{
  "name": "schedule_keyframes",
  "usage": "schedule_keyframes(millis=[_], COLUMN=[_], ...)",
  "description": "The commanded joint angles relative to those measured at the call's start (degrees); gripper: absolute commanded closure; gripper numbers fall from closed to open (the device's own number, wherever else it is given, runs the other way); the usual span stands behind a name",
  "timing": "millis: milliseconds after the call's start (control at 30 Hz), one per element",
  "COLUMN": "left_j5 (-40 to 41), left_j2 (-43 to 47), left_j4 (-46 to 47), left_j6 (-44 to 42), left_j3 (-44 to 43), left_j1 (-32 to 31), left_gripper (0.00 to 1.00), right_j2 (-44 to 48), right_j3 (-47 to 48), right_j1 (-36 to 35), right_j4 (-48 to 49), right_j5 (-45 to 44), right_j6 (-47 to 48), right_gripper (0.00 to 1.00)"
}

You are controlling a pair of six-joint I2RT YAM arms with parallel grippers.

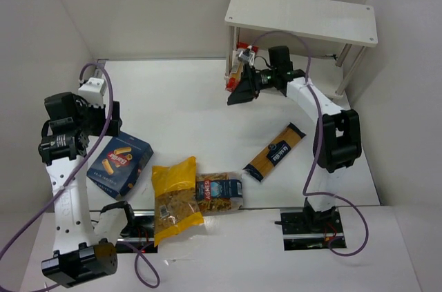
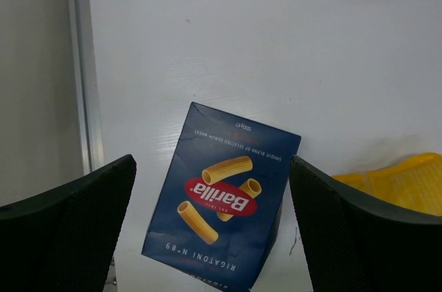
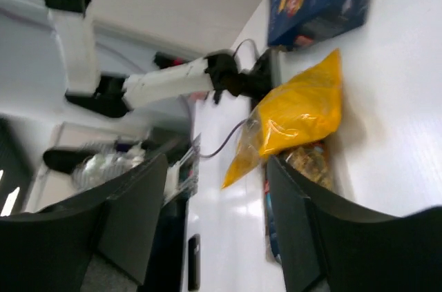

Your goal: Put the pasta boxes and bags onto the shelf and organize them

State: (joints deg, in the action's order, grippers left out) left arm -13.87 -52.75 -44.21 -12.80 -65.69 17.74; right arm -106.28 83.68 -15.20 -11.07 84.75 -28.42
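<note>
Near edge, centre: yellow crinkled plastic bag (image 1: 173,199), limp, lying flat; clear blue-labelled bag of pasta (image 1: 219,194) touching its right side. Left of these: dark blue rigid cardboard box with red logo (image 2: 224,206), flat on white table (image 1: 179,99), directly beneath left gripper (image 2: 212,168), spread wide and empty, probably lined up for a grasp across the box. Right of centre: long narrow spaghetti pack with dark blue label (image 1: 275,152), laid diagonally, slim, contents likely brittle. Back, just right of centre: right gripper (image 3: 215,161), parted, gripping nothing, just beside red-and-white narrow pack (image 1: 242,52) by left leg of white two-tier shelf on thin silver metal legs (image 1: 304,16); resting on lower tier or not, cannot tell.
</note>
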Motion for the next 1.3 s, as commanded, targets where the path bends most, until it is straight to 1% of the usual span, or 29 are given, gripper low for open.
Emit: schedule_keyframes(millis=[0, 33, 67, 100, 133, 200, 233, 300, 333, 400, 433, 467, 500, 533, 567, 633, 667, 733, 767, 800, 867, 933, 967, 1000, 1067, 1100, 1133, 1200, 1267], left_j5=[-3.6, -3.6, -3.6, -4.1, -4.7, -5.5, -5.5, -6.0, -6.0, -6.0, -6.0, -6.0, -6.0, -6.0, -6.0, -6.7, -7.4, -7.4, -8.1, -8.9, -9.5, -10.0, -10.6, -11.3, -11.3, -12.0, -12.0, -12.7, -13.4], left_j2=[1.1, 1.6, 1.6, 1.6, 1.6, 1.6, 1.6, 1.6, 1.6, 2.3, 2.8, 3.4, 3.4, 4.1, 4.9, 5.6, 6.3, 6.9, 6.9, 7.5, 7.5, 8.2, 8.9, 9.4, 9.4, 10.0, 10.0, 10.6, 10.6], left_j4=[1.1, 1.7, 1.8, 2.3, 2.3, 2.3, 2.3, 2.3, 2.3, 2.9, 3.4, 3.4, 3.9, 4.5, 4.5, 4.5, 4.5, 5.6, 5.6, 5.6, 6.1, 6.1, 6.1, 6.1, 6.1, 6.1, 6.1, 6.1, 5.6], left_j6=[2.4, 2.4, 2.4, 3.1, 3.1, 3.1, 3.1, 3.1, 3.1, 3.1, 2.4, 2.4, 2.4, 1.9, 1.9, 1.9, 1.3, 1.3, 0.8, 0.8, 0.2, -0.3, -0.3, -0.3, -0.9, -0.9, -1.4, -1.4, -2.0], left_j3=[0.6, 0.6, 1.1, 1.1, 1.1, 1.1, 1.1, 1.6, 2.4, 4.0, 4.7, 5.5, 7.1, 7.8, 8.4, 8.4, 8.4, 9.0, 9.5, 9.5, 10.1, 10.6, 10.6, 10.6, 11.1, 11.1, 11.1, 11.1, 11.1], left_j1=[1.6, 2.4, 3.0, 3.0, 3.8, 4.3, 4.8, 4.9, 4.9, 4.9, 4.9, 4.9, 4.9, 4.9, 4.9, 5.5, 6.1, 6.6, 6.6, 7.3, 8.1, 9.5, 10.1, 10.6, 12.6, 13.1, 13.6, 15.3, 17.0], left_gripper=[0.03, 0.03, 0.03, 0.03, 0.03, 0.02, 0.02, 0.02, 0.02, 0.02, 0.02, 0.02, 0.02, 0.02, 0.02, 0.02, 0.01, 0.01, 0.01, 0.01, 0.01, 0.01, 0.01, 0.01, 0.01, 0.01, 0.01, 0.01, 0.01], right_j2=[2.7, 2.7, 2.7, 3.9, 5.6, 11.3, 13.1, 18.0, 19.4, 23.1, 24.2, 25.2, 26.1, 28.1, 29.2, 31.5, 34.4, 39.2, 40.6, 41.9, 43.6, 44.4, 46.2, 47.4, 50.4, 53.5, 55.1, 57.2, 57.2], right_j3=[13.2, 18.0, 21.8, 23.5, 22.3, 17.6, 15.9, 10.3, 8.4, 2.5, 0.3, -4.1, -6.2, -8.4, -12.9, -17.6, -22.2, -26.1, -28.9, -29.8, -31.0, -31.8, -33.2, -34.2, -38.1, -39.6, -42.5, -45.0, -47.3], right_j1=[3.5, 3.5, 2.7, 2.0, 2.0, 2.0, 0.9, -0.7, -2.5, -5.2, -7.6, -8.7, -9.4, -9.4, -10.0, -10.6, -11.4, -12.2, -12.2, -12.2, -12.2, -12.2, -12.2, -12.2, -12.2, -12.2, -12.2, -12.2, -12.2], right_j4=[-23.0, -32.3, -39.5, -39.0, -37.6, -34.4, -34.4, -34.4, -35.5, -38.9, -39.9, -40.7, -41.4, -42.2, -42.2, -42.7, -41.9, -40.5, -40.5, -40.5, -42.2, -43.5, -43.5, -43.5, -41.8, -39.4, -38.3, -36.1, -35.1], right_j5=[-10.0, -18.7, -27.4, -34.8, -43.5, -50.5, -57.2, -62.8, -65.0, -70.3, -72.0, -75.3, -76.4, -77.0, -78.3, -82.8, -85.9, -88.3, -89.0, -89.5, -89.5, -87.8, -87.3, -87.3, -86.8, -86.8, -86.8, -86.2, -85.0], right_j6=[22.9, 31.3, 36.6, 39.4, 39.4, 42.4, 43.8, 47.0, 50.5, 54.7, 58.5, 60.3, 62.2, 66.7, 69.0, 74.3, 79.4, 84.6, 89.8, 92.1, 97.6, 100.9, 102.6, 106.3, 110.6, 114.9, 116.8, 121.2, 122.6], right_gripper=[0.31, 0.29, 0.29, 0.29, 0.28, 0.27, 0.25, 0.25, 0.24, 0.24, 0.23, 0.23, 0.23, 0.23, 0.23, 0.21, 0.19, 0.18, 0.16, 0.16, 0.15, 0.15, 0.15, 0.15, 0.15, 0.15, 0.15, 0.14, 0.14])
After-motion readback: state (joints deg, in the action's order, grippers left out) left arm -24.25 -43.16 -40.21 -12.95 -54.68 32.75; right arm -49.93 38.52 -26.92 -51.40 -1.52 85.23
